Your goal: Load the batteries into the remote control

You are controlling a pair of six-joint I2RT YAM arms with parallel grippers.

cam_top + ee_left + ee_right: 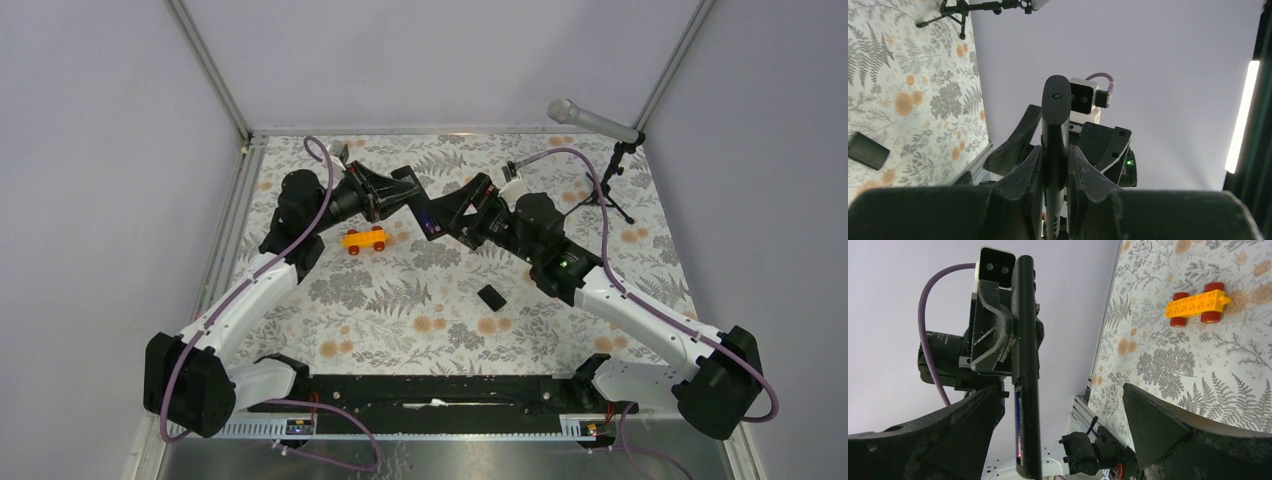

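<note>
The two arms are rising from the near edge of the fern-patterned table (400, 330) and are meeting above its middle, toward the far edge. Nearest the bases, a small black cover (490, 297) is lying flat on the table, right of centre and apart from everything else. Farther in, an orange toy car (365, 239) is sitting on its red wheels left of centre, on the near side of the left gripper (405, 196). That gripper is clamping the remote control (1055, 125) edge-on between narrowly set fingers (1023, 172), holding the slim black bar clear of the surface. The right gripper (1060, 390) is facing it with fingers (1168, 425) spread wide. The remote is standing just inside one of them, and whether it is touching that finger cannot be told. What looks to be a purplish-blue battery (1018, 425) is showing in the remote's open side near its free end, while a second battery cannot be made out. At the far right corner, a microphone (590, 120) is leaning on its small tripod.
</note>
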